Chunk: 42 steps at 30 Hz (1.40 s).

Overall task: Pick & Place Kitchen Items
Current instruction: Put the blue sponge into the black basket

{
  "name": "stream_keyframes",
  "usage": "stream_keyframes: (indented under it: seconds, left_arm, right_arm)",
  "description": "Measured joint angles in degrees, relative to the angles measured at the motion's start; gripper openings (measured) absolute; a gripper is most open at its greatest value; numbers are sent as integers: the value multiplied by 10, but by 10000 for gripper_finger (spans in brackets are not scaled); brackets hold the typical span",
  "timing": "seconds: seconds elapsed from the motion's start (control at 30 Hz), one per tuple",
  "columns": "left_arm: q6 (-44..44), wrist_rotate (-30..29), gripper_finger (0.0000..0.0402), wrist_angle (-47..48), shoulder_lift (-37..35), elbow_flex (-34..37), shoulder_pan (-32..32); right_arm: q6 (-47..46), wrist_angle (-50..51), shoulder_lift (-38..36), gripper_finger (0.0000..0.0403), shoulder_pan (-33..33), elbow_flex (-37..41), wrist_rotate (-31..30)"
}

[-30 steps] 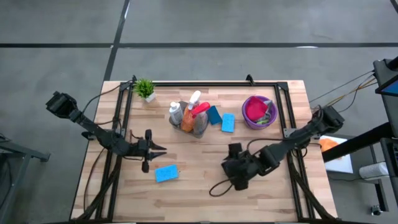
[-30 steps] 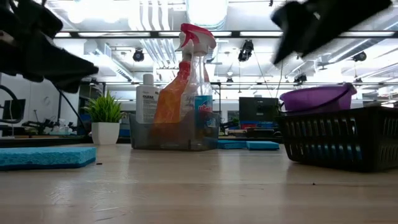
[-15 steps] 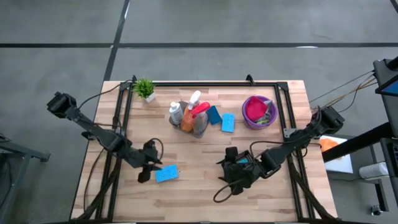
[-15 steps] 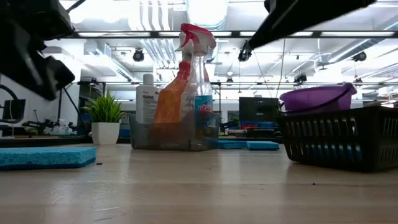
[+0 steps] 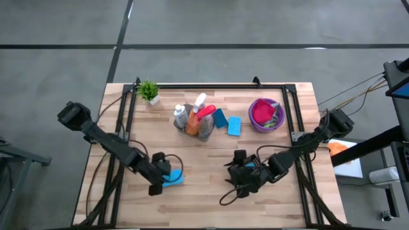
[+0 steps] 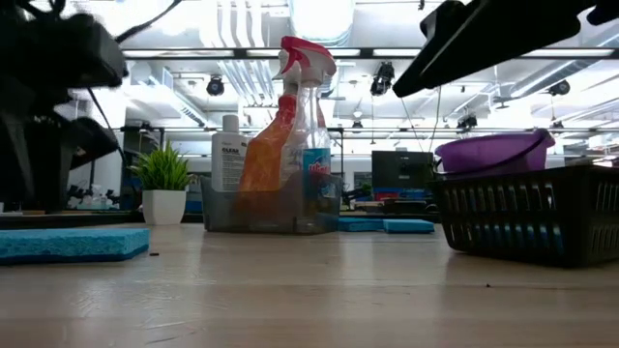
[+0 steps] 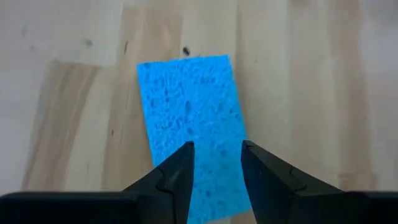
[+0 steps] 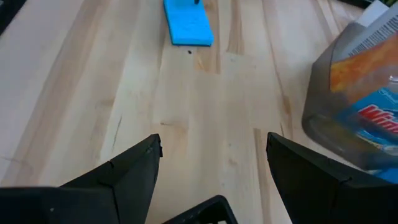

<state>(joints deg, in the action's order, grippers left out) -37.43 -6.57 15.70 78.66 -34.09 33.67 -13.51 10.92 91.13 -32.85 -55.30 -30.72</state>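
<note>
A flat blue sponge (image 5: 174, 178) lies on the wooden table near its front left; it also shows in the left wrist view (image 7: 189, 112) and the low view (image 6: 73, 244). My left gripper (image 5: 162, 178) hangs over the sponge's near end, pointing down, open (image 7: 216, 149); in the low view it stands clear above the sponge. My right gripper (image 5: 234, 174) is open wide and empty over bare table right of centre (image 8: 214, 162). A clear caddy (image 5: 195, 122) holds the white, orange-and-white and pink-trigger bottles.
Two more blue sponges (image 5: 229, 122) lie beside the caddy. A purple bowl of magenta and grey cloths (image 5: 266, 115) sits on the table at the far right, behind a black basket. A small potted plant (image 5: 149, 91) stands at the far left. Bare wood lies between the arms.
My left gripper has gone toward the table's near edge and a little right, tipped downward, and come over the blue sponge. The sponge has stayed where it was.
</note>
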Motion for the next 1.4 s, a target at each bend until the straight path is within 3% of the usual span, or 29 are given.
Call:
stream_keyframes:
  seconds: [0.3,0.47,0.7,0.9,1.27,1.4]
  left_arm:
    - [-16,8,138,19,119,-49,0]
    - [-39,6,129,58,150,-77,0]
    - [-51,12,13,82,136,-82,-3]
    - [-63,19,2,93,110,-81,-3]
    - [-31,-31,0,87,59,-126,-2]
    - [-31,-33,0,101,59,-132,-3]
  right_arm:
    - [-9,-1,0,288,-5,4,-13]
    - [-9,-2,0,288,-10,4,-27]
    - [-9,-2,0,288,-12,4,-32]
    - [-9,-2,0,288,-13,4,-32]
    - [2,-8,0,288,-17,4,-74]
    - [26,-110,7,288,-17,27,-60]
